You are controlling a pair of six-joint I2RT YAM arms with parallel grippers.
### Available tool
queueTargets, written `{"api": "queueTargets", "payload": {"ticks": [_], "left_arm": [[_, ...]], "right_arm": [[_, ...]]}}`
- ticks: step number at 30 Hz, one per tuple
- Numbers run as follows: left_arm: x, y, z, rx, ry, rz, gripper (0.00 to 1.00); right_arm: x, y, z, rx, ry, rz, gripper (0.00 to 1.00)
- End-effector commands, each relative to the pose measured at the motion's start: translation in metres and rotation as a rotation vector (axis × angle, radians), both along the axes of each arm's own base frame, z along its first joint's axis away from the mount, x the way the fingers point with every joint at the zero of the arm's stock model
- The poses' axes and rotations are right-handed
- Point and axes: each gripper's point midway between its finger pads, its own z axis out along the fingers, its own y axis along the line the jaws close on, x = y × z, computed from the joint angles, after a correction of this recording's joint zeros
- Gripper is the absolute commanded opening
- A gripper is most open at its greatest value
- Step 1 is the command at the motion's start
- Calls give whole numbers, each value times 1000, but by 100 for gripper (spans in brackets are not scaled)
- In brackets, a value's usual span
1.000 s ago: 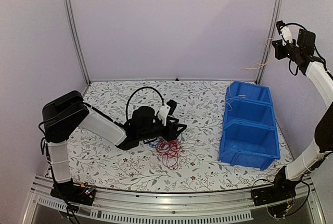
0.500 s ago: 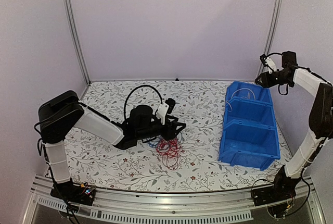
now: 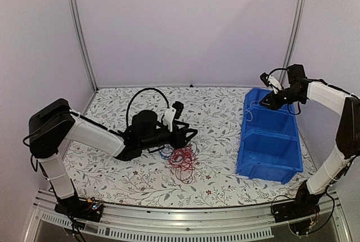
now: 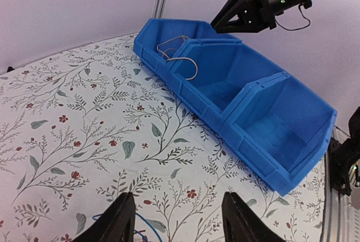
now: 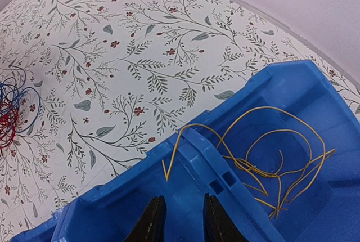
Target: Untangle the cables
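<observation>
The cables [image 3: 181,160] are a loose, mostly red clump with some blue strands on the flowered table, in front of the left arm. My left gripper [image 3: 190,134] hovers just behind the clump, open and empty; in the left wrist view [image 4: 180,220] only a blue strand [image 4: 138,232] shows by its left finger. My right gripper [image 3: 263,105] hangs over the far end of the blue bins, jaws a little apart with nothing between them [image 5: 184,225]. The clump shows at the left edge of the right wrist view [image 5: 10,112].
A row of three joined blue bins [image 3: 269,135] stands at the right of the table. Thin yellow wires [image 5: 270,157] lie in the far compartment, one end draped over the divider. Metal frame posts stand at the back corners.
My right arm came down from high by the right post to just above the far bin; the yellow wires that hung from it now lie in the bin. My left arm drew back slightly left.
</observation>
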Motion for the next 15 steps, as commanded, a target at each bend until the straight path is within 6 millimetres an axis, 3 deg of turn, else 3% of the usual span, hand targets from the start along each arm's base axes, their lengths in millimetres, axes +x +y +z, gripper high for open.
{"api": "queueTargets", "payload": {"ticks": [1, 6, 15], "left_arm": [[-6, 5, 6, -13, 14, 15, 52], [-7, 5, 2, -9, 24, 13, 52], [-7, 3, -1, -11, 28, 9, 52]], "right_arm": [[-3, 14, -27, -35, 63, 24, 27], [-4, 20, -53, -41, 146, 11, 32], [-6, 27, -78, -54, 218, -15, 35]]}}
